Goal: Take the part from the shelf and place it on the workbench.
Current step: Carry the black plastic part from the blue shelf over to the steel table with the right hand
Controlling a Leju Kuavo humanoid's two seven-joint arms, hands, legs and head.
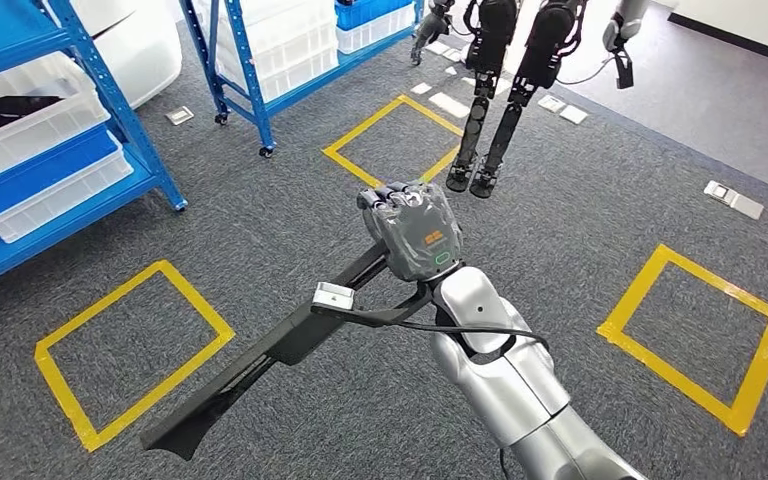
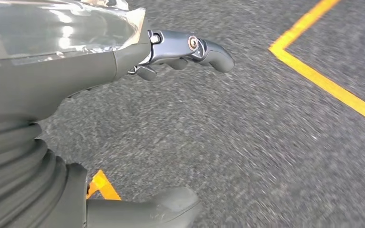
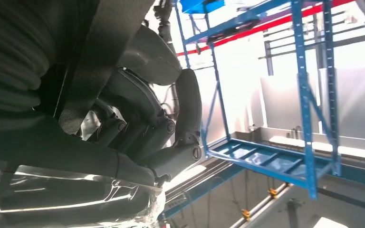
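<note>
Gripping long black part (image 1: 260,370): right hand (image 1: 415,228) | left hand (image 2: 123,61) fingers apart, empty over carpet (image 2: 247,142)

No legible text, number or brand appears anywhere in these views. The back of the robot's right hand (image 1: 415,232) carries a small orange mark and a green outlined shape, both too small to read. Yellow tape squares (image 1: 130,350) line the grey carpet, bearing no lettering.
</note>
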